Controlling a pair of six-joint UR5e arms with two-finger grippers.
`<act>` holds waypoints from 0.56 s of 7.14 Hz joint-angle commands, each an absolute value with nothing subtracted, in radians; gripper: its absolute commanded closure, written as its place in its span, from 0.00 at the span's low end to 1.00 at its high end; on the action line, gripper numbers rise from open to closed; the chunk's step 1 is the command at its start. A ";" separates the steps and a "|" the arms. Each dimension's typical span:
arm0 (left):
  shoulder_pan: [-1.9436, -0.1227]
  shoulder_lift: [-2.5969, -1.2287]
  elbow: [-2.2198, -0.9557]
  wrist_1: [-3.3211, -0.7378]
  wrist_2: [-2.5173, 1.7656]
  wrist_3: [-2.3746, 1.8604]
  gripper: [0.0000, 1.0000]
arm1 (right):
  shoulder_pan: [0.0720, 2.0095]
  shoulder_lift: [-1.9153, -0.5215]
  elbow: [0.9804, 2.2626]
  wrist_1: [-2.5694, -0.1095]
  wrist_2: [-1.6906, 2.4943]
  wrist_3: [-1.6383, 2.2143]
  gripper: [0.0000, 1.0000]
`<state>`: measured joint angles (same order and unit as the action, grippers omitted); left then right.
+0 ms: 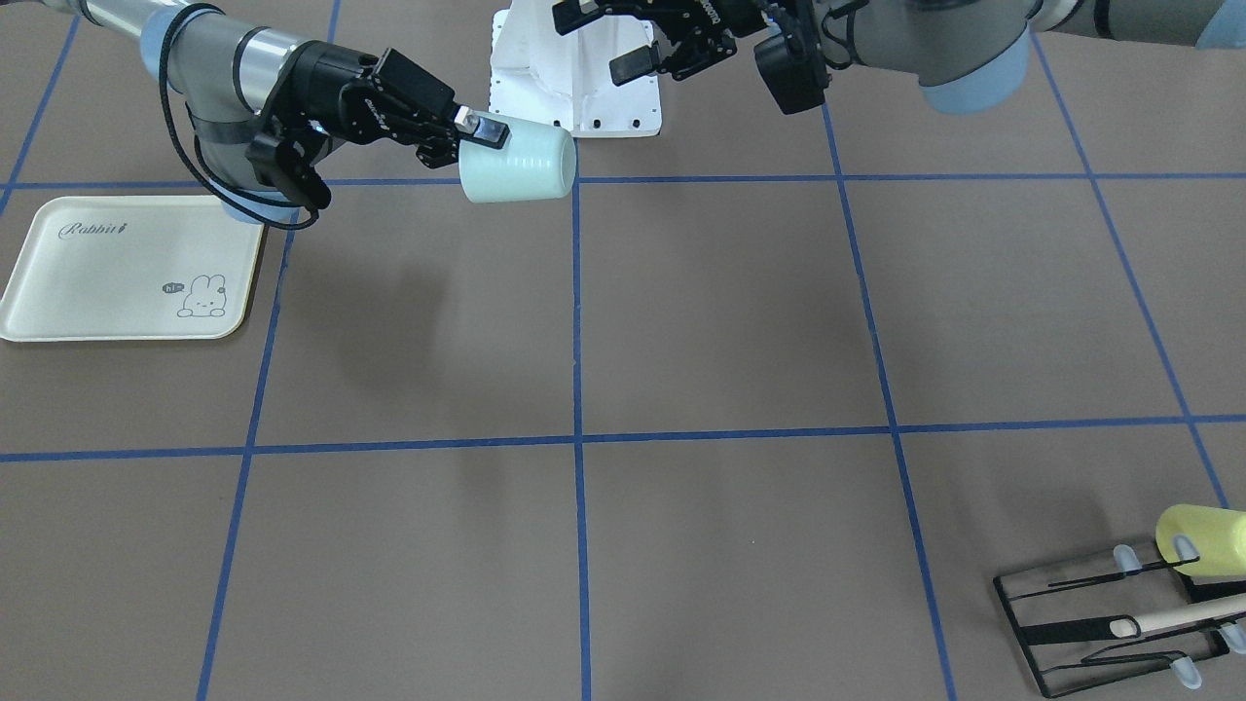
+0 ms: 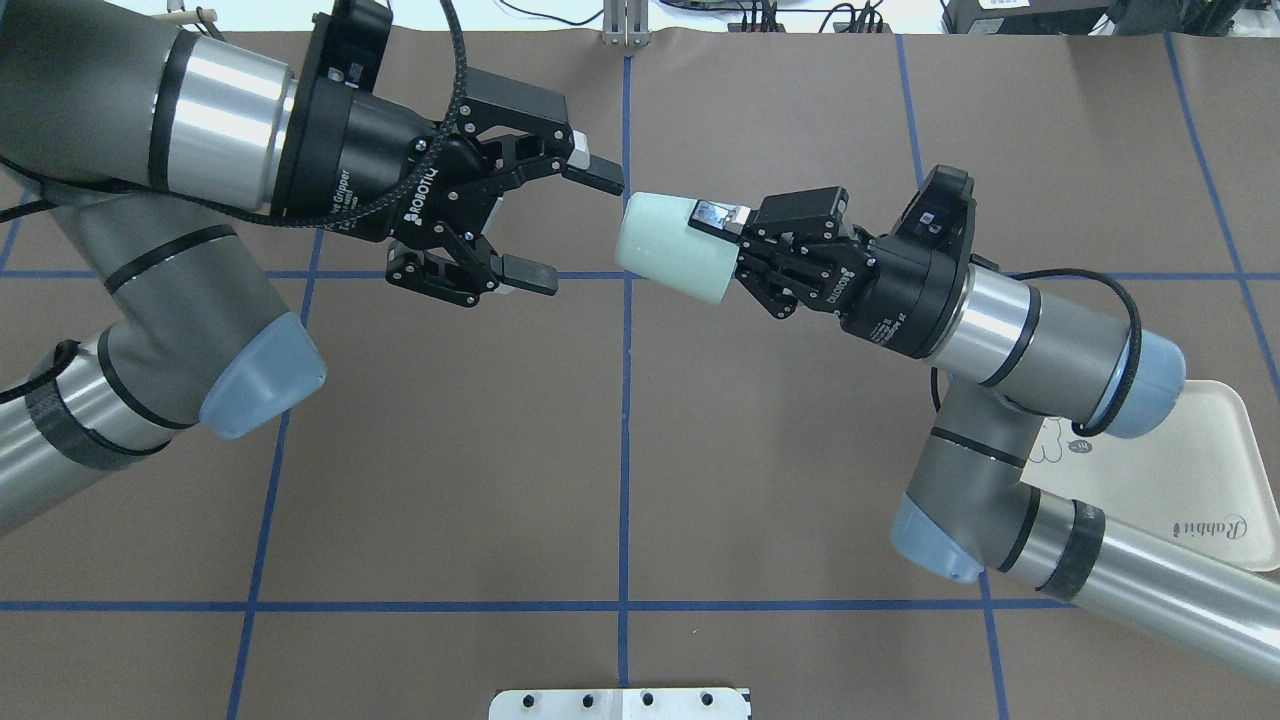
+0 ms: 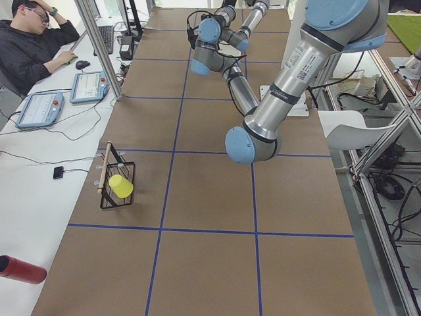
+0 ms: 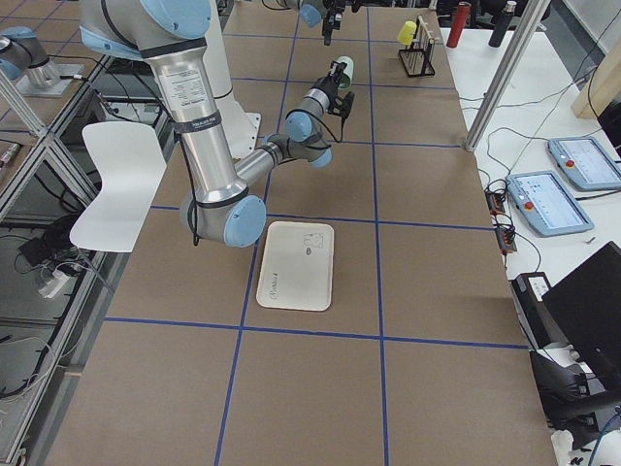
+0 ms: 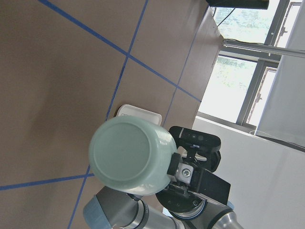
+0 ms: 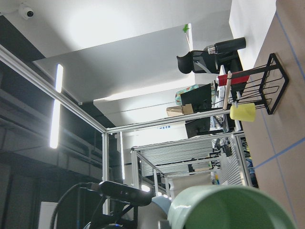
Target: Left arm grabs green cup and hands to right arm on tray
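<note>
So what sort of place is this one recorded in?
Most likely a robotics lab workcell: a brown table gridded with blue tape, an operator seated at a side desk with teach pendants, and aluminium framing beside it.

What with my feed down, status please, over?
Right gripper shut on cup, airborne. Left gripper open, off the cup. No obstacle seen toward tray.

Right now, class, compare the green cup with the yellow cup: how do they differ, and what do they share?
The green cup is pale mint; the yellow cup is bright yellow. The green cup is gripped in mid-air by the right end effector; the yellow cup hangs on a prong of the black wire rack, untouched. Both are plain handleless tumblers, tipped sideways.
</note>
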<state>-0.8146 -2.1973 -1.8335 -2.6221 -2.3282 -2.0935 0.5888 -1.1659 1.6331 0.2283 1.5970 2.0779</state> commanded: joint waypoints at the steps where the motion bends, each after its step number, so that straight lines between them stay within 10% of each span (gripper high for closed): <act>1: -0.895 -2.143 -1.829 -2.593 -2.345 -1.949 0.00 | 0.711 -1.167 1.634 0.077 1.763 2.079 1.00; 4: -0.992 -2.109 -1.850 -2.311 -2.345 -1.587 0.00 | 0.878 -1.151 1.635 -0.146 2.022 2.045 1.00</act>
